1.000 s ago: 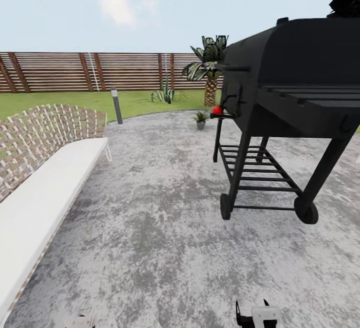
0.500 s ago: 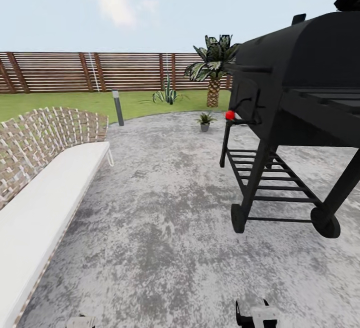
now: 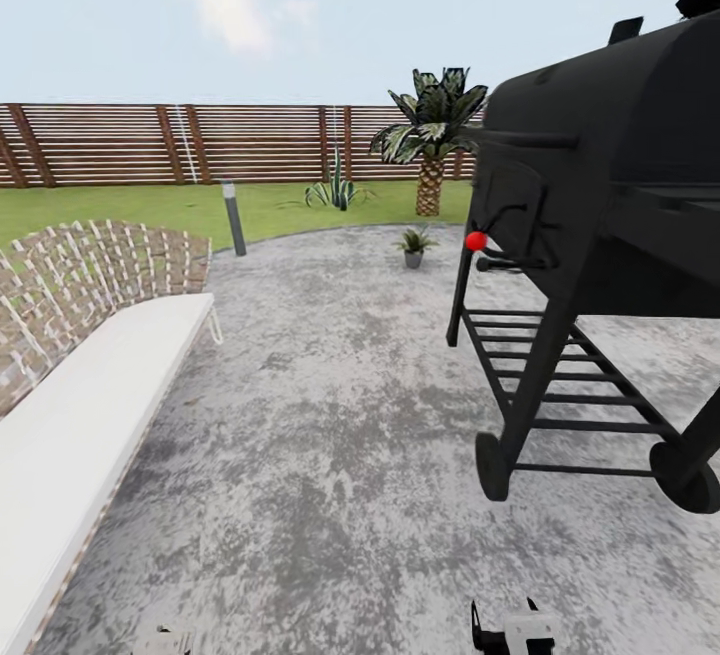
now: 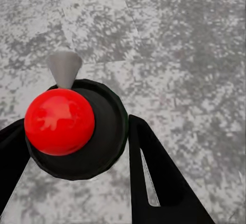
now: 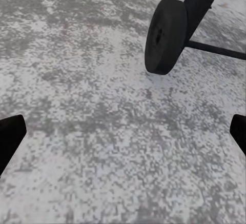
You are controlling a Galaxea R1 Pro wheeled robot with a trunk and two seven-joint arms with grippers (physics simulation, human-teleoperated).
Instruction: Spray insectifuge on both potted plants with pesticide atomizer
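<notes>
Bench (image 3: 70, 405): a woven-backed seat with a white cushion, out ahead of the left gripper and on its outer side.

Left gripper (image 4: 77, 121): the two dark fingers (image 4: 159, 183) stand apart. A red knob on a black disc (image 4: 102, 147), with a grey cone (image 4: 64, 67) beside it, shows between them. I judge this is the spray bottle, pinched between the fingers.

Garden (image 3: 120, 203): lawn and a slatted fence (image 3: 110, 143) lie far ahead of both sets of jaws, past the grey stone patio (image 3: 320, 455) beneath them.

Lamp post (image 3: 233, 215): upright at the patio's far edge, ahead of the left jaws.

Spiky plant (image 3: 335, 190): low on the lawn, far ahead, roughly midway between the two arms' lines.

Small potted plant (image 3: 413, 246): upright in a grey pot on the patio's far side, ahead of the right jaws and closer to that arm. It may be one of the plants to spray, but I cannot be sure.

Palm (image 3: 430, 140): behind the pot, farther ahead.

Right gripper (image 3: 512, 627): jaws spread wide, with bare paving between them.

Grill (image 3: 610, 195): black, on a wheeled frame, close ahead on the right jaws' outer side. Its wheel (image 5: 165, 35) is near them.

Spray bottle: between the left jaws, so the left arm is the nearer one. My guess is the robot already has it in its left gripper.
</notes>
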